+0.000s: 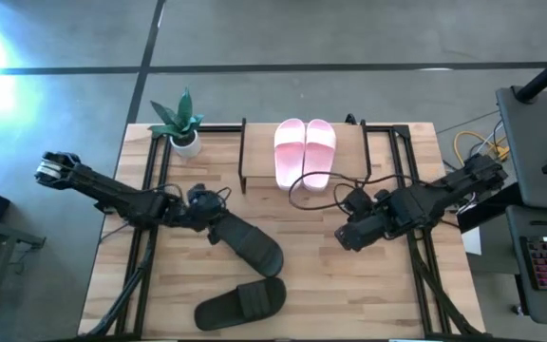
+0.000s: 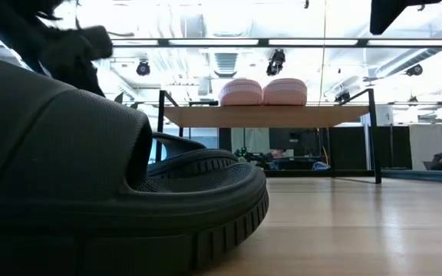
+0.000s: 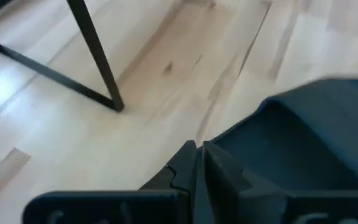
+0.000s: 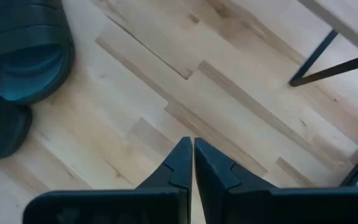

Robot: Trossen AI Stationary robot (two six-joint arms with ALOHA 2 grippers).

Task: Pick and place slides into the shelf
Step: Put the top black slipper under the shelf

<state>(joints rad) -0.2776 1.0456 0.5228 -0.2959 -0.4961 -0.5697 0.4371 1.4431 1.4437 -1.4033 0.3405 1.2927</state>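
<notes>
Two pale pink slides (image 1: 304, 152) lie side by side on the shelf's wooden top (image 1: 259, 152), and both pink slides (image 2: 263, 92) also show in the low view. One dark slide (image 1: 252, 249) is held slantwise in my left gripper over the table's left half. A second dark slide (image 1: 241, 302) lies by the near edge and fills the low view as a large dark slide (image 2: 90, 199). My left gripper (image 1: 215, 226) is shut on the first dark slide's left end (image 3: 303, 137). My right gripper (image 1: 348, 236) hovers shut over bare table right of centre (image 4: 192, 146). My left gripper (image 3: 199, 149) comes slanting down from the table's left, with its shut fingertips on the rim of the dark slide's left end (image 3: 235, 127).
A small potted plant (image 1: 183, 128) stands at the far left corner beside the shelf. The shelf's thin black legs (image 3: 101, 62) rise close to my left gripper, and one leg (image 4: 316, 59) is near my right. Black frame rails (image 1: 411, 180) run along both table sides. Bare wood lies between the arms.
</notes>
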